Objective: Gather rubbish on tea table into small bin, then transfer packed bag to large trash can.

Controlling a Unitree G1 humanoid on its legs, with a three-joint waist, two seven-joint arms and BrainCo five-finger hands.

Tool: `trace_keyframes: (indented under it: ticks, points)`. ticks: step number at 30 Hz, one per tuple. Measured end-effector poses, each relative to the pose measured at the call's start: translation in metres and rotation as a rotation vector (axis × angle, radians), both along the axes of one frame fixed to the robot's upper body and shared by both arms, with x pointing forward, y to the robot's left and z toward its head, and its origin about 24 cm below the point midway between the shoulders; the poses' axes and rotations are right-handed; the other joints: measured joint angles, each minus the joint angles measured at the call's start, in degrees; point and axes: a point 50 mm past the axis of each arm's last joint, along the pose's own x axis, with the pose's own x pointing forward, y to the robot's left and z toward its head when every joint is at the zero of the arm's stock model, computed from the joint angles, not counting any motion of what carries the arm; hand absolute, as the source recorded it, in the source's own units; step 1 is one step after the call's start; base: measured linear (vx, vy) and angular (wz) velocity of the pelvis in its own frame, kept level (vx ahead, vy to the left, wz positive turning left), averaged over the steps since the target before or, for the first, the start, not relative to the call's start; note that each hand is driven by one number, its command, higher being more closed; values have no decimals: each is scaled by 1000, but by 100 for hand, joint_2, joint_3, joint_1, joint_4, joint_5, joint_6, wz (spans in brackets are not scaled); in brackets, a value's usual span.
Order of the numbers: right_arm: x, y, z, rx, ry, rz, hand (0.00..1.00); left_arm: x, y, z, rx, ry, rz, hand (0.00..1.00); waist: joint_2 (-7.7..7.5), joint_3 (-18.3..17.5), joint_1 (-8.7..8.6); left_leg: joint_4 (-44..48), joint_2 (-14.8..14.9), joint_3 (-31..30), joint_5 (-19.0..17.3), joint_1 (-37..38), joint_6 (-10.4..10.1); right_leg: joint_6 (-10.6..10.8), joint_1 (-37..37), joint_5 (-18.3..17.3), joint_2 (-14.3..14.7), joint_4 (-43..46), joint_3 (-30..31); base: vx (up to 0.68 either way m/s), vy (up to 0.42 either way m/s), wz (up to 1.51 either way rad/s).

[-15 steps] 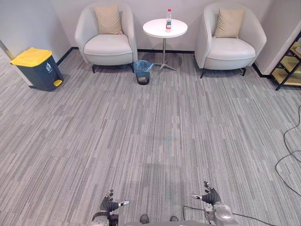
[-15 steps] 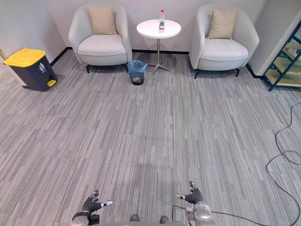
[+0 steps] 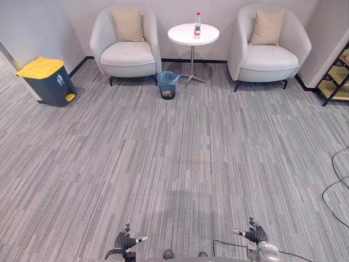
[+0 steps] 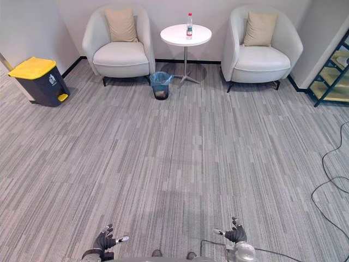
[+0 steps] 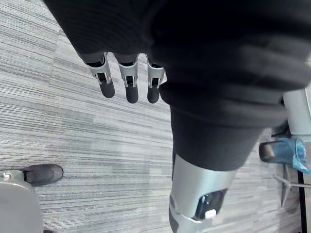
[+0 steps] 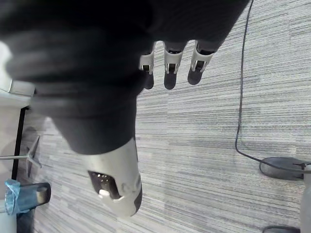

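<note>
A plastic bottle (image 3: 197, 25) with a red cap stands on the round white tea table (image 3: 185, 36) at the far end, between two armchairs. Beside the table's foot sits the small bin (image 3: 167, 85) lined with a blue bag. The large dark trash can (image 3: 47, 81) with a yellow lid stands at the far left by the wall. My left hand (image 3: 125, 242) and right hand (image 3: 256, 235) hang low at the near edge, far from the table, both open with relaxed fingers and holding nothing. The small bin (image 5: 282, 151) also shows past my left hand.
Two white armchairs (image 3: 126, 46) (image 3: 268, 46) with beige cushions flank the table. A wooden shelf (image 3: 339, 76) stands at the far right. Wide grey carpet (image 3: 180, 153) lies between me and the table.
The whole picture has shifted a little, so the camera has moved. Both hands sit slightly lower in the view; their fingers stay relaxed.
</note>
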Motion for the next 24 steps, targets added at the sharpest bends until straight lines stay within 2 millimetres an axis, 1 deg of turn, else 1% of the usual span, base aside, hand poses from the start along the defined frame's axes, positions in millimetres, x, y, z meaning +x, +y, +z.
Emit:
trace_keyframes:
  ticks: [8,15,18,20,21,24]
  points:
    - [-6,0,-3,5,24,-15,0,0,-4,-1,-2,8,-32,0,-18,-14,3,-17,-2,15,-1,2,0,-1,-1,1,1,-58,11,0,0,0]
    - [-4,-3,-2,9,14,-38,0,1,-6,-1,3,8,-57,0,-14,-15,23,-20,36,168,-41,1,-6,-4,-29,3,42,-72,152,-4,-2,-10]
    - [-1,-3,-1,9,6,-38,0,1,-6,-1,4,5,-58,0,-13,-15,80,291,73,417,-308,-160,23,9,-176,-5,62,-46,387,-11,-8,-41]
    - [-1,-3,-1,8,7,-38,0,5,-7,1,4,-11,-60,0,4,-7,160,716,117,578,-583,-360,59,24,-258,-16,71,-11,545,35,11,-38]
    - [-1,-3,-1,8,6,-38,0,6,-7,2,4,-16,-60,0,11,-6,160,828,129,604,-656,-427,55,35,-289,-26,73,10,576,71,29,-37]
    - [2,-7,1,-4,-2,-35,0,11,-7,4,4,-37,-64,0,83,15,159,1268,168,713,-975,-643,135,140,-415,-140,69,165,716,72,36,-23]
